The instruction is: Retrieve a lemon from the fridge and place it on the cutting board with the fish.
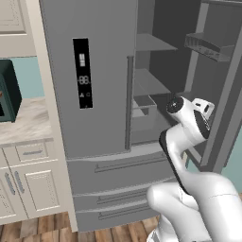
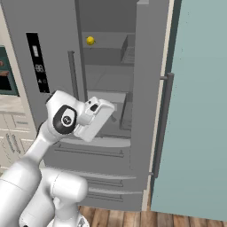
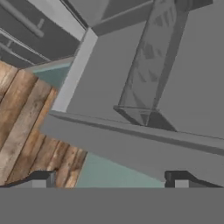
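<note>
The grey fridge (image 1: 94,118) stands with its left door shut and its right door (image 2: 146,88) swung open. The lemon (image 2: 90,41), small and bright yellow, lies on an upper shelf inside, toward the left. My white arm reaches up in front of the open compartment, with the hand (image 2: 95,117) well below the lemon's shelf. In the hand view my gripper (image 3: 111,178) is open, its fingertips (image 3: 41,178) far apart with nothing between them, facing the open door's inner side and a door bin (image 3: 146,87). The cutting board and the fish are out of view.
The open door carries a bin (image 1: 208,45) and a long bar handle (image 2: 164,124). A clear drawer (image 1: 144,111) sits low inside the fridge. Left of the fridge are a counter (image 1: 26,123) with a dark teal appliance (image 1: 7,92) and cream cabinets (image 1: 33,184). The floor (image 3: 26,122) is wooden.
</note>
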You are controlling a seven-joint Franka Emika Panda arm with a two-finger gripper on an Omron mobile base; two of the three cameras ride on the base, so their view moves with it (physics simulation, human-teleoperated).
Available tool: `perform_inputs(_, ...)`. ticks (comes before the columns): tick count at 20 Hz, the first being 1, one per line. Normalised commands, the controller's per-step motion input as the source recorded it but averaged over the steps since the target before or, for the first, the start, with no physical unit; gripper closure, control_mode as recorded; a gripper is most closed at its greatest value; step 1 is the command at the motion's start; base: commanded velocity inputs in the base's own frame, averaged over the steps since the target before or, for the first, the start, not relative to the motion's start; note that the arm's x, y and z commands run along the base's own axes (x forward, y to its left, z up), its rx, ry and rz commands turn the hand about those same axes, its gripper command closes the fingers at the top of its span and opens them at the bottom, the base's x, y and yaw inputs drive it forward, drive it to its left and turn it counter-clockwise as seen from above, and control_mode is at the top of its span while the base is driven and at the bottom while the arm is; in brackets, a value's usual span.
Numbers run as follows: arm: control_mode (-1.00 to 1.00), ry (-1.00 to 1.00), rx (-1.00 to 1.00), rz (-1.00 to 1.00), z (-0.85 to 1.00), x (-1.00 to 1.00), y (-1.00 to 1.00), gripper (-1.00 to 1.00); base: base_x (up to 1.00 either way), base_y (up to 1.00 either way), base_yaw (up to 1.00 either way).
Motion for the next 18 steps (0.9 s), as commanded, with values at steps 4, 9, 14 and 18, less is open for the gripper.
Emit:
perform_inputs(4, -1.0, -0.01, 0.58, -0.47, -0.13, 0.23, 0.41, -1.0, 0.0, 0.0, 0.0)
perform_inputs(9, -1.0, -0.07, 0.76, -0.42, -0.09, 0.01, 0.3, -1.0, 0.0, 0.0, 0.0)
perform_inputs(14, -1.0, -0.23, 0.57, -0.33, 0.1, -0.07, 0.82, -1.0, 0.0, 0.0, 0.0)
perform_inputs(18, -1.0, -0.26, 0.32, -0.24, 0.01, -0.04, 0.69, -1.0, 0.0, 0.0, 0.0)
